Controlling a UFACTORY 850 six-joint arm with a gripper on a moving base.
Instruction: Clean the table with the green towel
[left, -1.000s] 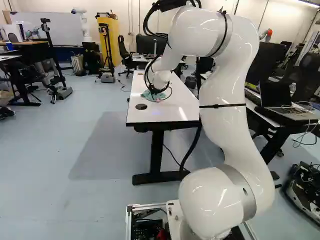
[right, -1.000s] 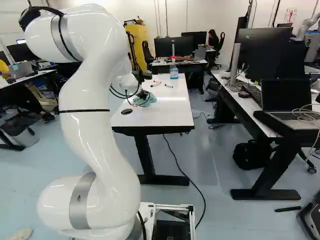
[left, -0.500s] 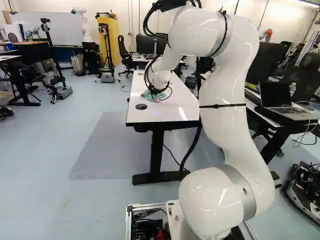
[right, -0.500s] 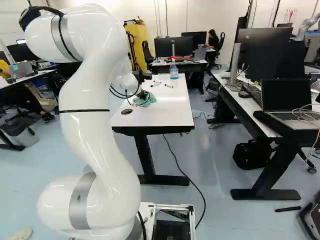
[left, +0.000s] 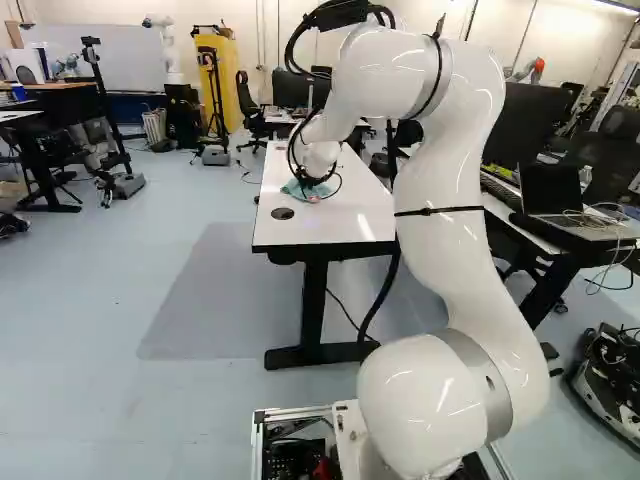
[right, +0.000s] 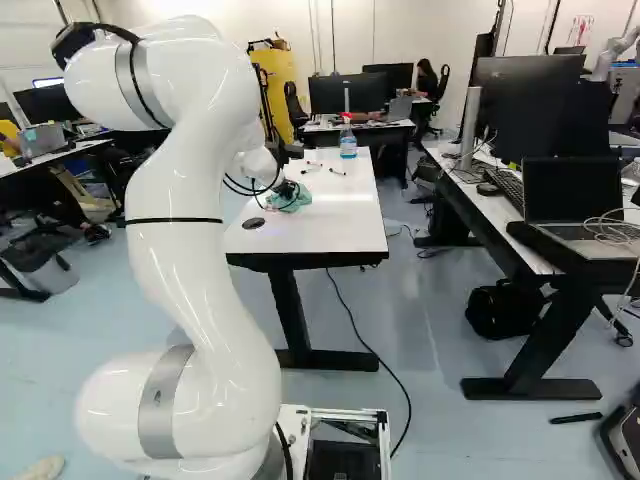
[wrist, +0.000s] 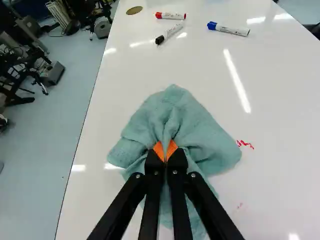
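Observation:
In the right base view the gripper (right: 287, 192) is low over the white table (right: 340, 225), at the green towel (right: 298, 200). The wrist view has the gripper (wrist: 165, 151) shut on the towel (wrist: 175, 115), a bunched fold pinched between its orange pads. The cloth spreads over the tabletop ahead of and around the fingers. Small red marks (wrist: 245, 144) show on the table just beside the towel, with a fainter red smudge (wrist: 240, 205) nearer the wrist. Whatever lies under the cloth is hidden.
Farther along the table lie a red marker (wrist: 170, 15), a black marker (wrist: 170, 33) and a blue marker (wrist: 228, 29). A spray bottle (right: 348, 140) stands at the table's far end. A desk with a laptop (right: 575, 205) is to the right.
The arm's upper part has shifted slightly, leftward in the left base view and rightward in the right base view. The towel has moved a little with the gripper. The base has stayed put.

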